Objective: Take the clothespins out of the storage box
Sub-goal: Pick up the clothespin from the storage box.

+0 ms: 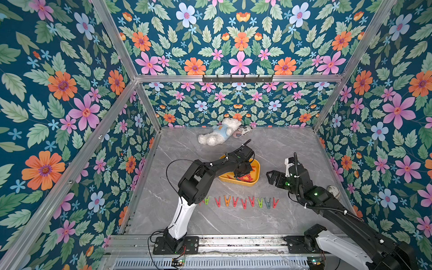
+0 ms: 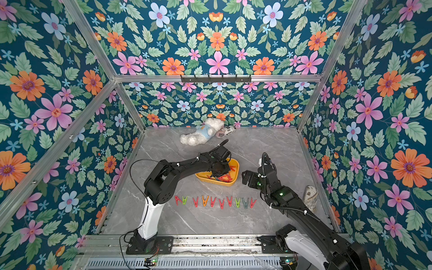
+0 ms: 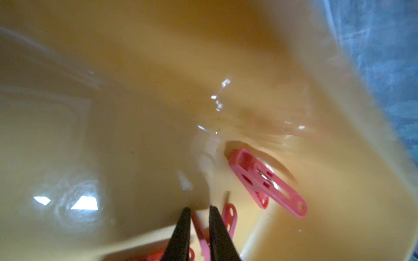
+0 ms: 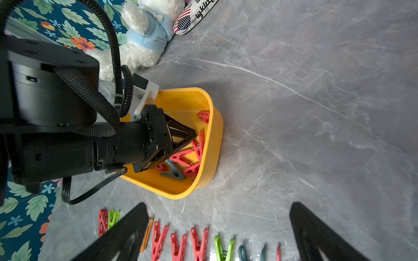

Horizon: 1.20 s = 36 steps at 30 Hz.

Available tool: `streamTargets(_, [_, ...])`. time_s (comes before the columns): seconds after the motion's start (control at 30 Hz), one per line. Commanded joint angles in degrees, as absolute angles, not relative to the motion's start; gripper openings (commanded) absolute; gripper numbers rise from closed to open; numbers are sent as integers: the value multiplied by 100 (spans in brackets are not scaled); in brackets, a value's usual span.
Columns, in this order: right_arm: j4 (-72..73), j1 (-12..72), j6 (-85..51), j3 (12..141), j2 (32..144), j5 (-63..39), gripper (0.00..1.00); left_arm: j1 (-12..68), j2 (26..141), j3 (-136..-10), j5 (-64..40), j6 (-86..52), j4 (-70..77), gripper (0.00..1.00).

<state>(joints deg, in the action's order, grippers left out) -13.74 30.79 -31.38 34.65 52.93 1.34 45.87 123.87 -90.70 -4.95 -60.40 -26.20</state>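
Only one item carries legible writing: a flag-printed item (image 4: pixel 190 18) at the far edge of the table (image 1: pixel 280 149), just right of the white teddy bear (image 1: pixel 218 135). It shows a stars-and-stripes patch and black letters that end in "king"; the rest is cut off. The bear's pale blue shirt has an orange mark too small to read. No brand shows on the arms or the storage box.

The left gripper (image 4: pixel 195 136) reaches down into the storage box (image 4: pixel 216 144), which sits mid-table, right of centre. Its two black fingers (image 3: pixel 181 235) are drawn almost together, and in the left wrist view the leg of a red clothespin (image 3: pixel 204 245) runs through the narrow gap between them, and they are closing on it. Around the tips, other clothespins (image 4: pixel 181 158) lie jumbled on the box floor: several red and one grey-blue (image 4: pixel 173 171).

The right gripper (image 4: pixel 218 204) hangs above bare table to the right of the box, its jaws spread wide, gripping and touching nothing.

Ten more pegs (image 2: pixel 222 202) stand side by side in a row on the table, nearer than the box: mostly red, with two green, one orange and one grey-blue.
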Motion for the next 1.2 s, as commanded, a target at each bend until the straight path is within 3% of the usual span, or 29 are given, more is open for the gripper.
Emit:
streamTargets(0.0, [-1263,3084,-3112,3454,5299,167,99,4587,12432,-9101,-483,-6117,-2847,7])
streamTargets(0.17, [-1233,3076,-3120,3454,5326,176,99,4583,12350,-9106,-374,-6117,-2917,0])
streamTargets(0.6, [-959,3097,-3103,3636,5601,-164,99,4295,11579,-8939,180,-5769,-3358,0])
streamTargets(1.17, [75,4108,-2966,4458,7137,-363,99,3437,9363,-7019,1023,-5594,-4040,0])
